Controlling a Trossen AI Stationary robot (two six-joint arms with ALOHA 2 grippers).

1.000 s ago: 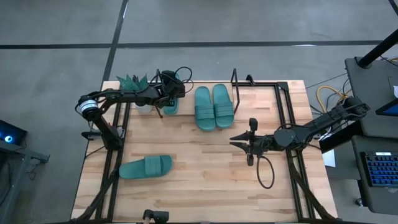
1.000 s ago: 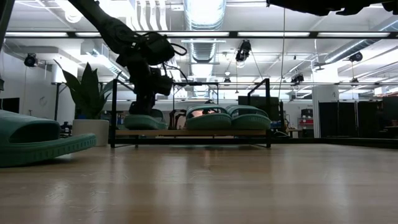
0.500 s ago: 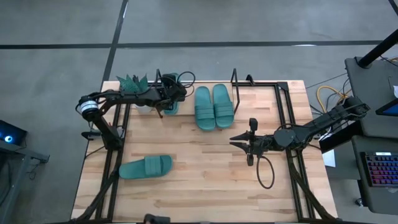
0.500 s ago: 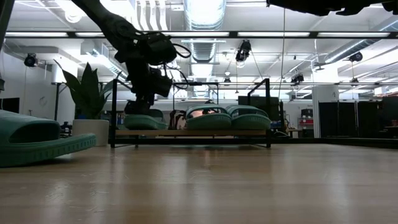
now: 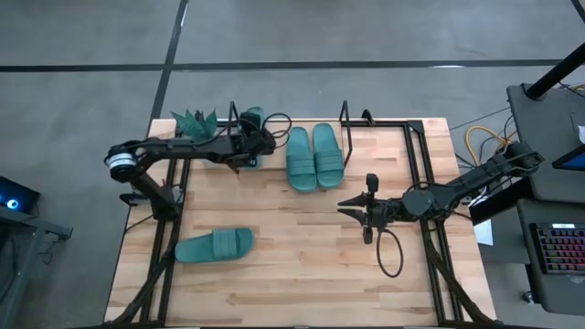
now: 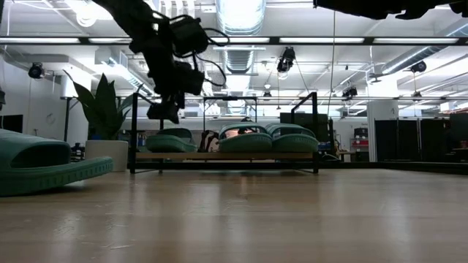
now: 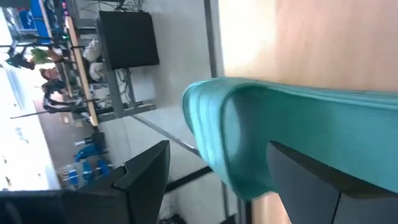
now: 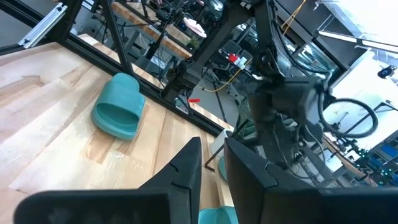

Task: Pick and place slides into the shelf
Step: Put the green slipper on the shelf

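Left gripper (image 6: 162,111) w/ jaws spread, hovering just above third teal rubber slide sandal (image 6: 167,142) on low wood-board, black-wire shelf (image 5: 347,117), beside two others (image 5: 313,156). Placement looks done. Next: fetch last sandal (image 5: 214,246) on desk. Right gripper (image 5: 348,206) waits mid-desk, jaws nearly together, empty.

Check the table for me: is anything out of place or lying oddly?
One slide lies alone on the table, crosswise, far from the shelf, where three slides already sit. Left gripper hovers open above the leftmost one. Nothing looks spilled or damaged.
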